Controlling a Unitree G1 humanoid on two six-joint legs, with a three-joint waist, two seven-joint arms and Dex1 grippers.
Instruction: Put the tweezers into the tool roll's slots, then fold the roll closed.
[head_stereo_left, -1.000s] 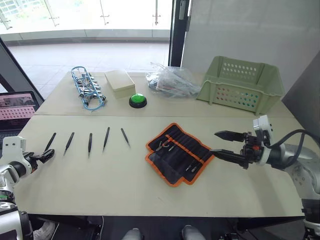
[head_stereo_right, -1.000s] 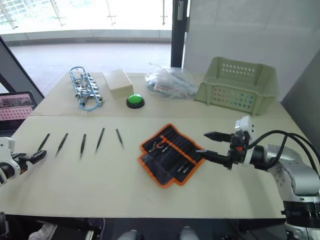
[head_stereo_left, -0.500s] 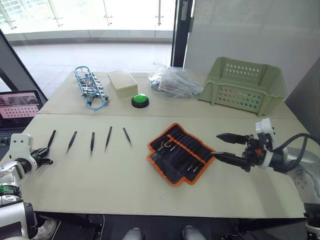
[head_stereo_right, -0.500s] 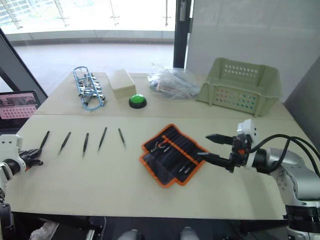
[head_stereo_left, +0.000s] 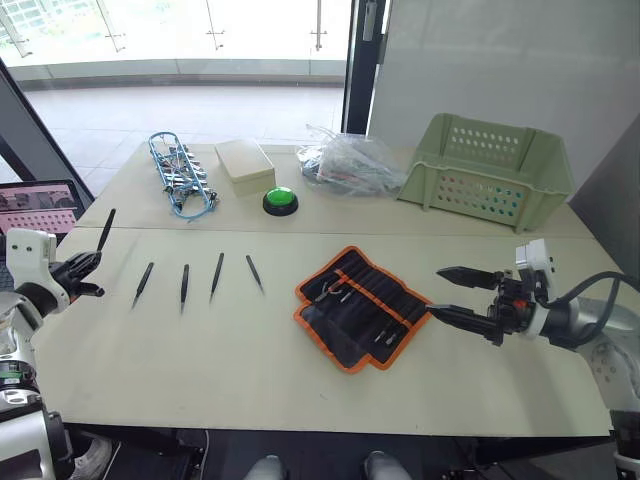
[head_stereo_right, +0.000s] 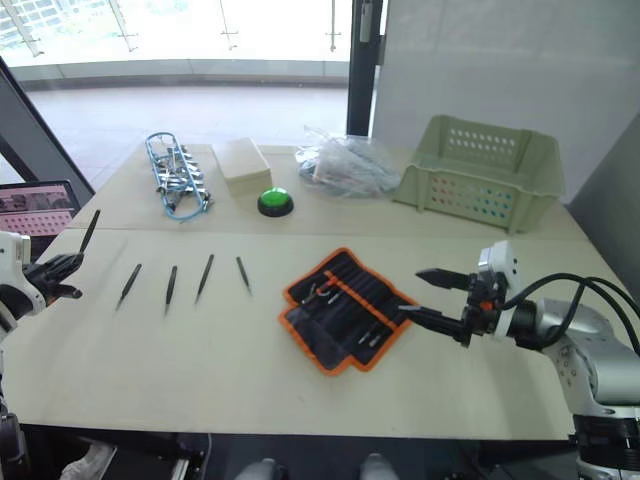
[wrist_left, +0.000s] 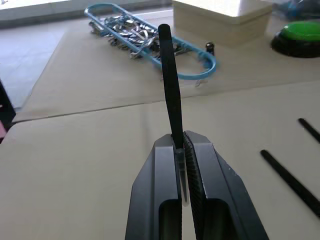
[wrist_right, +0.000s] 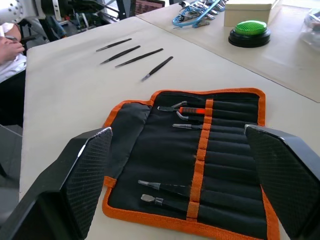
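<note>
Left gripper (head_stereo_left: 88, 272) raised at the table's nine o'clock edge, fingers (wrist_left: 200, 165) pinched on one tweezer (wrist_left: 170, 90) (handle end pointing to twelve o'clock), right gripper (head_stereo_left: 450, 295) at three o'clock, jaws spread wide, aimed toward nine o'clock

blue-wire clip bundle (head_stereo_left: 178, 186) upper left, beige box (head_stereo_left: 241, 166) beside it, green button (head_stereo_left: 280, 201) just below box, clear plastic bag (head_stereo_left: 349, 163) centre top, pale green basket (head_stereo_left: 488, 167) upper right.

L gripper (head_stereo_left: 88, 268) is lifting the leftmost tweezer (head_stereo_left: 104, 231) off the table w/ fingers pinched, handle end pointing toward 12 o'clock; four are remaining.
</note>
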